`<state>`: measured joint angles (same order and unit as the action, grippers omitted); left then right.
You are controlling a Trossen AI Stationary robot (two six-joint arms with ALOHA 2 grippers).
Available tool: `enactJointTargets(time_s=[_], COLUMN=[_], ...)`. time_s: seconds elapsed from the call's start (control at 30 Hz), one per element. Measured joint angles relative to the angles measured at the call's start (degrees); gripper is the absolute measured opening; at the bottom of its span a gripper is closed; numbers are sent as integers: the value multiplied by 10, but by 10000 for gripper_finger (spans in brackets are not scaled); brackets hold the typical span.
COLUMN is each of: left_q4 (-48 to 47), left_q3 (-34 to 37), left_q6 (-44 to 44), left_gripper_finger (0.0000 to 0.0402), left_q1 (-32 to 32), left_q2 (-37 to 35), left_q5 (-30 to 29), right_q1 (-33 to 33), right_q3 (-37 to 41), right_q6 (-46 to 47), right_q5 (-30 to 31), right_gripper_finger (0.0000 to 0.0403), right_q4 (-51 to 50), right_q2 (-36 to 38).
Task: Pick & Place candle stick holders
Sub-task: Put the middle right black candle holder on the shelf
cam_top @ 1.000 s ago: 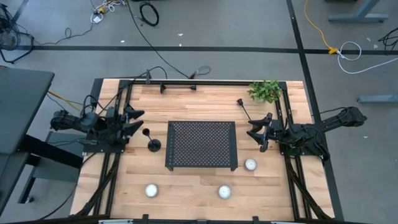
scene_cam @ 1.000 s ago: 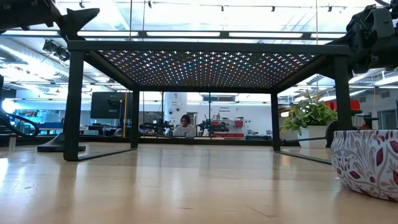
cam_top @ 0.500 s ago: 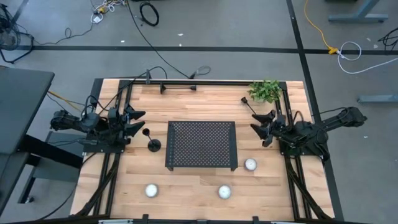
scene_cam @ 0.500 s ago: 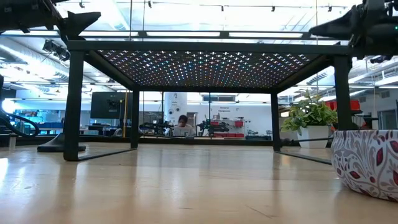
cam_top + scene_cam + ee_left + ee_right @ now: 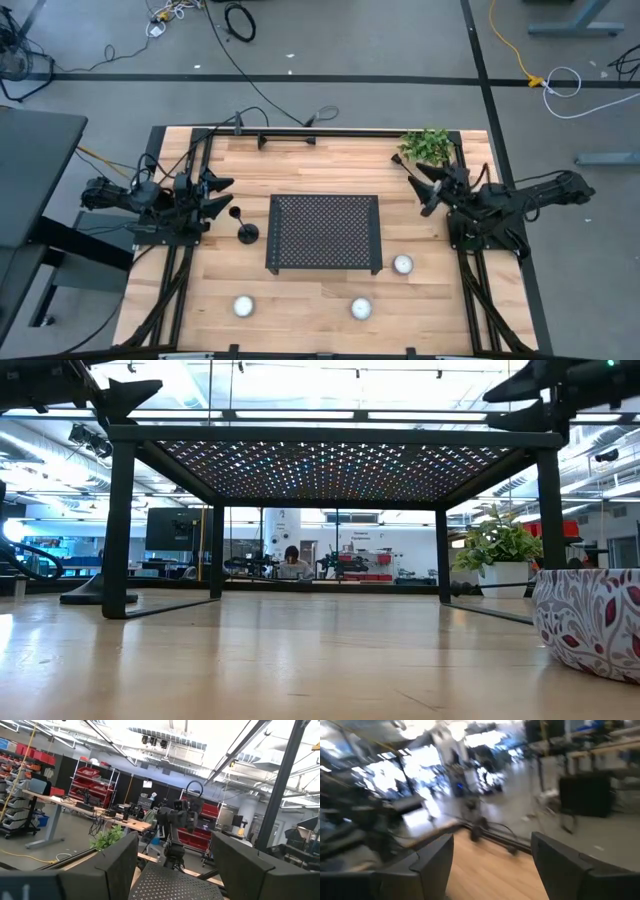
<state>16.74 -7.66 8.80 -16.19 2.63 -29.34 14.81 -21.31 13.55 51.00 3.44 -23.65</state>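
One black candle stick holder [image 5: 244, 226] stands on its round base left of the black perforated tray [image 5: 324, 233]. A second holder [image 5: 288, 140] lies on its side at the far edge. A third holder [image 5: 403, 163] slants beside the green plant [image 5: 428, 146], and my right gripper hides its lower end. My left gripper [image 5: 222, 196] is open and empty, level, just left of the standing holder. My right gripper [image 5: 424, 187] is open above the table's far right, next to the third holder. It also shows in the low view [image 5: 528, 390]. My right gripper has its near finger [image 5: 421, 171] over the lower end of the slanting holder's stem [image 5: 409, 169]. The finger hides the place, so I cannot tell whether it touches. Nothing shows between the fingers in the right wrist view [image 5: 492, 865].
Three small white patterned cups stand near the front edge [image 5: 243, 305], [image 5: 361, 308], [image 5: 403, 264]; one fills the low view's right [image 5: 590, 622]. The tray stands on legs at mid-table. Black frame rails run along both table sides. A person sits far off in the room [image 5: 292, 560].
My right gripper has gone from beside the tray's right edge toward the far edge and the plant, rising and turning as it went, and has stayed open. The slanting holder's free end has shifted a little toward the plant.
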Motion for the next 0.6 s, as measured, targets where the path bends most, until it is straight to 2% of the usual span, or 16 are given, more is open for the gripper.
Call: enactJointTargets(time_s=[0.23,0.6], left_q4=[-5,-8], left_q3=[0,0], left_q6=[0,0], left_gripper_finger=[252,252], left_q1=[0,0], left_q2=[0,0], left_q5=[0,0], right_q1=[-64,-214], right_q3=[-134,-276], right_q6=[117,201], right_q5=[-10,-183], right_gripper_finger=[263,263], right_q4=[-240,-469], right_q2=[-76,-234])
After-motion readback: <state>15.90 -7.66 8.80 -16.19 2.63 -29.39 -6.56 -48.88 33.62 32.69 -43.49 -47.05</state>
